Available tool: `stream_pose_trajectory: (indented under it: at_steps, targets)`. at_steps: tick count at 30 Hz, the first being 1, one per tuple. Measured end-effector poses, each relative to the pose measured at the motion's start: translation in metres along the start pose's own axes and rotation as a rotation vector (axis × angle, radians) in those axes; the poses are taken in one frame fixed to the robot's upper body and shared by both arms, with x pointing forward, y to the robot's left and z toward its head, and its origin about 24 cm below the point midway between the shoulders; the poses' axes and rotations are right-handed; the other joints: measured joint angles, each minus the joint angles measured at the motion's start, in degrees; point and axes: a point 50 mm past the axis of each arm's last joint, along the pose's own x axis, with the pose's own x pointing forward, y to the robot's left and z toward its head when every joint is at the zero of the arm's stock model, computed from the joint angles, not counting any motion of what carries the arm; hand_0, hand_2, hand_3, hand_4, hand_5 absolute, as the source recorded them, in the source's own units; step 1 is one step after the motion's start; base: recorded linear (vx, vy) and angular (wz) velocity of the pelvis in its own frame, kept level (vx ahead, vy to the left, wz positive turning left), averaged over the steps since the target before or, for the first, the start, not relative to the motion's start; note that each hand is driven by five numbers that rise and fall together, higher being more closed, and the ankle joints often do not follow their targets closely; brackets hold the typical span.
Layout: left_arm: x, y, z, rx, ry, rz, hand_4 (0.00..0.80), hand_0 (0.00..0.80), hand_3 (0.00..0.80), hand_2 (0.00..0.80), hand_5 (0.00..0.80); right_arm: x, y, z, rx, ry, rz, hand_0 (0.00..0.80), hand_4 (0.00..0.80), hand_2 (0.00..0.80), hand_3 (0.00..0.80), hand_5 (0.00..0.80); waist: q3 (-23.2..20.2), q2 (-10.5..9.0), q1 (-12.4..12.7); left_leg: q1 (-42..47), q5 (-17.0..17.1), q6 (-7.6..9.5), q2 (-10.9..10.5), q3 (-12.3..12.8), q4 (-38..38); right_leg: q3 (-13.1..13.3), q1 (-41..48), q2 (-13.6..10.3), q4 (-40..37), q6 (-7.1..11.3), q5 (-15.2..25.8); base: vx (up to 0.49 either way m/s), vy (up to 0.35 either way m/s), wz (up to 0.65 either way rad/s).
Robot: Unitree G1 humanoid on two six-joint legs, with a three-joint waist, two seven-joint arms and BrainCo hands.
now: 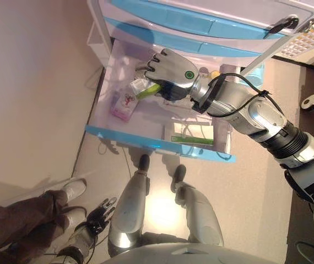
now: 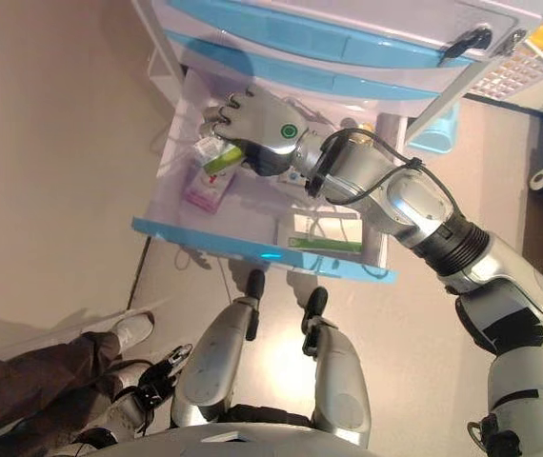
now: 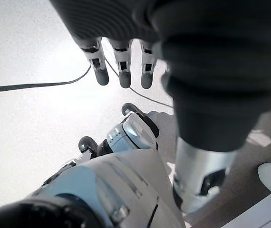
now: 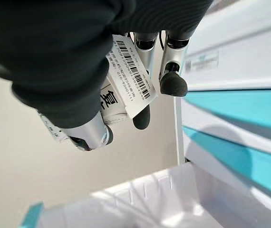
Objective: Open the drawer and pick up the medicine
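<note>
Medicine box (image 4: pixel 126 76) is pinched between thumb and fingers of right hand (image 1: pixel 171 71), above open drawer (image 1: pixel 162 146). Grip looks shallow; box could slip back. Left hand (image 3: pixel 121 66) hangs relaxed.

Probably a lab: plastic drawer cabinet (image 1: pixel 201 22) on bare floor (image 1: pixel 36 82).

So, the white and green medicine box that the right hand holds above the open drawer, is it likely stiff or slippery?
The medicine box probably stays stiff: its flat printed face shows no dent in the right hand. It seems light, pinched by fingers and thumb only. The smooth carton may slip if the grip loosens.
</note>
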Motion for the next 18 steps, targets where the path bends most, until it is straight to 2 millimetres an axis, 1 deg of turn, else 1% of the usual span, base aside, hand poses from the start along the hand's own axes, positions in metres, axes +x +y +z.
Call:
stream_pose_trajectory:
  at_steps: [4,6,9,11,13,16,17,18]
  targets:
    - [-0.003,0.007,-0.005,-0.007,0.000,0.032,0.000,0.000,0.000,0.000,0.000,-0.009,-0.019,0.012,0.082,-0.049,-0.052,0.800,0.800,0.800,0.800,0.800,-1.0,-1.35,-1.5,3.0,-0.1,0.27,-0.1,0.9,-2.1,0.6,2.6,0.0,-1.8,0.18,0.3,0.091,-0.038,-0.10]
    - [-0.004,0.011,-0.006,-0.014,0.001,0.049,0.000,0.000,0.000,0.000,0.000,-0.013,-0.028,0.018,0.120,-0.082,-0.071,0.800,0.800,0.800,0.800,0.800,-2.2,-1.89,-1.7,4.3,-0.1,0.26,-0.1,1.3,-3.1,0.9,3.5,0.1,-2.5,0.20,0.3,0.103,-0.033,-0.08]
    - [-0.005,0.013,-0.010,-0.004,0.006,0.062,0.000,0.000,0.000,0.000,0.000,-0.017,-0.041,0.025,0.177,-0.123,-0.116,0.800,0.800,0.800,0.800,0.800,-4.6,-2.04,-2.1,5.9,-0.2,0.07,-0.1,1.4,-4.1,1.0,4.6,0.2,-2.9,0.21,0.3,0.108,-0.022,-0.06]
    - [-0.006,0.015,-0.016,-0.004,0.022,0.071,0.000,0.000,0.000,0.000,0.000,-0.020,-0.043,0.027,0.208,-0.130,-0.129,0.800,0.800,0.800,0.800,0.800,-6.7,-2.06,-2.2,6.7,-0.6,-0.20,-0.1,1.4,-4.8,1.3,5.3,0.3,-3.4,0.22,0.2,0.099,-0.021,-0.07]
    - [-0.008,0.019,-0.025,0.001,0.042,0.084,0.000,0.000,0.000,0.000,0.000,-0.020,-0.044,0.027,0.242,-0.130,-0.136,0.800,0.800,0.800,0.800,0.800,-8.8,-2.00,-2.2,7.5,-0.6,-0.20,-0.1,2.0,-5.6,1.8,5.6,0.3,-3.6,0.24,0.2,0.078,-0.022,-0.13]
    - [-0.015,0.027,-0.040,-0.011,0.069,0.112,0.000,0.000,0.000,0.000,0.000,-0.025,-0.048,0.023,0.241,-0.096,-0.161,0.800,0.800,0.800,0.800,0.800,-11.0,-1.98,-2.9,8.5,-0.7,-0.03,-0.1,2.2,-5.9,1.9,6.7,0.3,-4.5,0.27,0.2,0.078,0.011,-0.03]
    - [-0.018,0.031,-0.044,-0.014,0.078,0.124,0.000,0.000,0.000,0.000,0.000,-0.026,-0.050,0.023,0.244,-0.092,-0.170,0.800,0.800,0.800,0.800,0.800,-11.9,-1.97,-3.1,8.5,-0.7,-0.02,-0.1,2.3,-6.0,2.0,6.7,0.3,-5.0,0.79,-0.2,0.085,0.041,-0.08]
    - [-0.020,0.034,-0.048,-0.017,0.089,0.134,0.000,0.000,0.000,0.000,0.000,-0.027,-0.053,0.022,0.255,-0.086,-0.186,0.800,0.800,0.800,0.800,0.800,-12.9,-1.84,-3.2,8.5,-0.7,-0.01,-0.1,2.6,-6.2,2.0,6.7,0.3,-5.5,0.78,-0.2,0.087,0.043,-0.10]
